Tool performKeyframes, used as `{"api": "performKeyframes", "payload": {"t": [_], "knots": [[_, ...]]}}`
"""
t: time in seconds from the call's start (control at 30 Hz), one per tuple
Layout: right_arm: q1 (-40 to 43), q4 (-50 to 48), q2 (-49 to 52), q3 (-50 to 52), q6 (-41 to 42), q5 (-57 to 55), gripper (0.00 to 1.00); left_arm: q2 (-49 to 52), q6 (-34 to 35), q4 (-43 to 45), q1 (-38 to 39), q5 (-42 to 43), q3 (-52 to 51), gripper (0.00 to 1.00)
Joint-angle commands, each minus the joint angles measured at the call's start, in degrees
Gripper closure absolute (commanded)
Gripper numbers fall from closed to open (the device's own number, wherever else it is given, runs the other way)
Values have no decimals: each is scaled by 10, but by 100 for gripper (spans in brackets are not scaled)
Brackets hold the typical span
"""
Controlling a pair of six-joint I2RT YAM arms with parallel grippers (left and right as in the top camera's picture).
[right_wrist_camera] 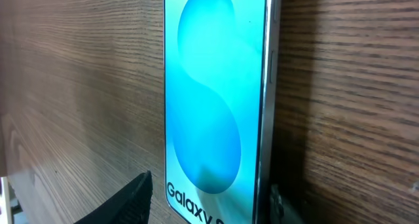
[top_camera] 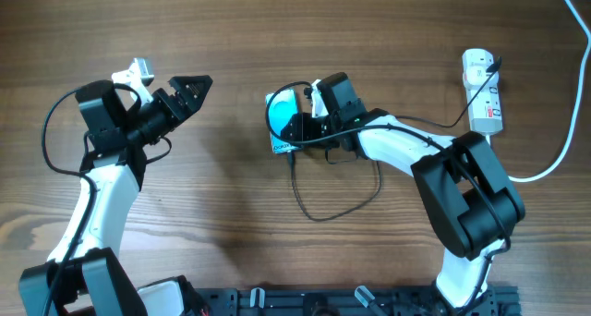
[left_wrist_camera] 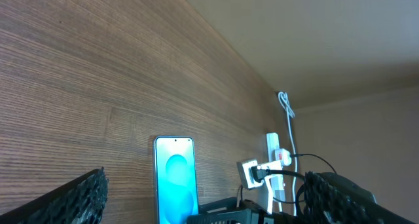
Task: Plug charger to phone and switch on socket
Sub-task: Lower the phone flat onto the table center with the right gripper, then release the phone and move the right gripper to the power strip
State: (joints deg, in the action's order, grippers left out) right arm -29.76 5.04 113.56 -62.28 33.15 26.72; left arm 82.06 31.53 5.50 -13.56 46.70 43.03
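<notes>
Cyan-screened phone (top_camera: 281,115) flat mid-tabletop, long axis far edge to near edge, right tool (top_camera: 305,122) at its right side, grip not readable; left tool (top_camera: 192,87) spread wide, empty, toward left edge; black charger (top_camera: 319,214) looped nearward; socket (top_camera: 484,94) by far right corner, right arm nearer.

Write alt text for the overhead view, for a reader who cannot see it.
The right claw hangs over a cyan-screened phone in the middle of a wooden table. A thin black charger loops from there toward the white socket at upper right. The left claw stands open, well apart.
</notes>
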Motion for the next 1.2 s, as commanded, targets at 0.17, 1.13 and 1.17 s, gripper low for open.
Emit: {"api": "performKeyframes", "payload": {"t": [0.17,1.13,1.17], "knots": [[-1,17,6,2,-2,-54,35,-14,-13,0,-2,-3,10,0],[4,35,5,-3,9,-104,0,-14,-13,0,-2,-3,10,0],[8,37,4,-7,9,-94,0,-14,-13,0,-2,-3,10,0]]}}
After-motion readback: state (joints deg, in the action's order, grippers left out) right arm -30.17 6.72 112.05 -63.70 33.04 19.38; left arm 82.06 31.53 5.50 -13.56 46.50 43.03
